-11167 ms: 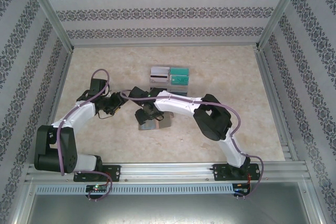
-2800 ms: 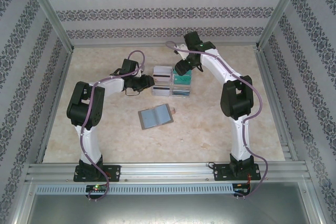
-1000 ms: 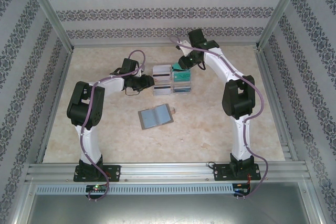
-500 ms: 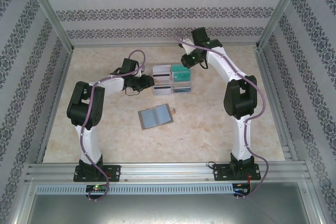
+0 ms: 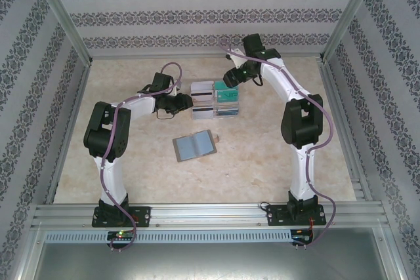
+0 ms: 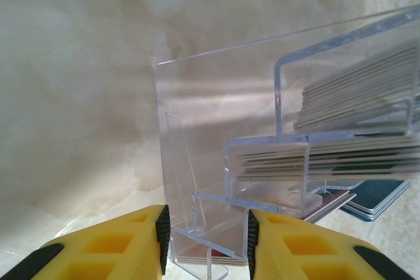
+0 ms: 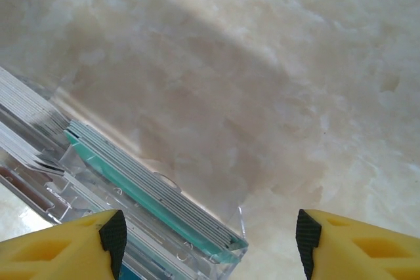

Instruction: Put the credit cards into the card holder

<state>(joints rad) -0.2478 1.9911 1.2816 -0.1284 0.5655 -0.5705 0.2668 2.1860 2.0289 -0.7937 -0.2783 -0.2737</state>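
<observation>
Left pincer (image 6: 207,240) clamps clear tray (image 6: 216,96), whose walls screen credit cards (image 6: 357,100).

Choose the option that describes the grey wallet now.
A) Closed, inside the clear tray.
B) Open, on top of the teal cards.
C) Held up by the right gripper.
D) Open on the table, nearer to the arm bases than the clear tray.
D: the wallet lies open and flat on the table, apart from the clear tray, on its side toward the arm bases.
</observation>
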